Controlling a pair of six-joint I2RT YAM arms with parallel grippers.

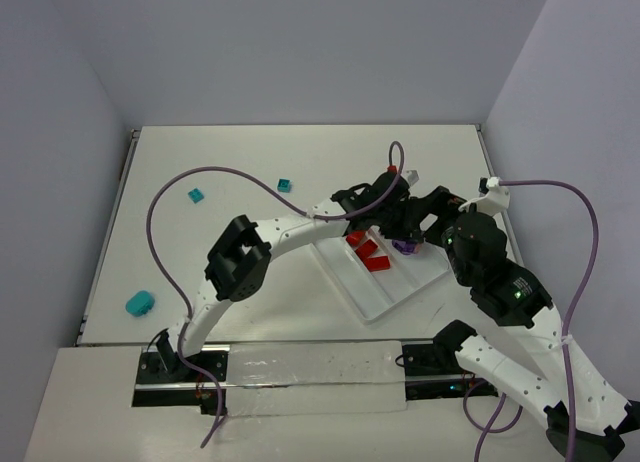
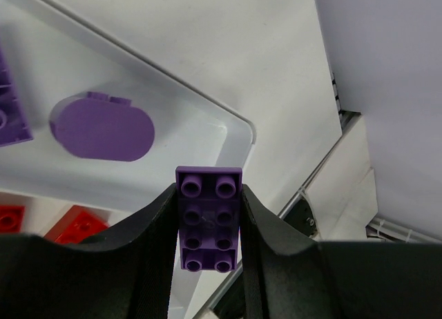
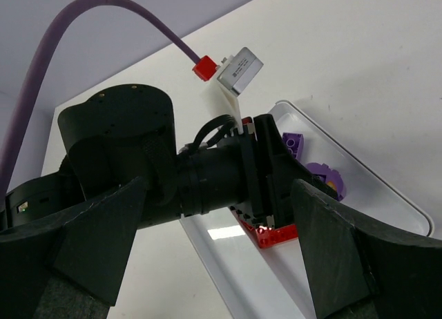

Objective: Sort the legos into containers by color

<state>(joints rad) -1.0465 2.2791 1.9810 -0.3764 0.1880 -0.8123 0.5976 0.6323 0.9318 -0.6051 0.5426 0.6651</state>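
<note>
The left end effector (image 2: 208, 189) clenches a purple 8-stud brick (image 2: 209, 229) over the white tray (image 2: 233, 129), at its outer compartment's corner, near a rounded purple piece (image 2: 101, 126); the right end effector (image 3: 219, 188) hangs spread wide, empty.

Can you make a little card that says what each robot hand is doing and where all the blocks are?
left fingers: shut on a purple brick, over the tray's corner
right fingers: open, holding nothing
tray: red bricks in one compartment, purple pieces in the one beside it
not sorted yet: three teal bricks on the table
</note>
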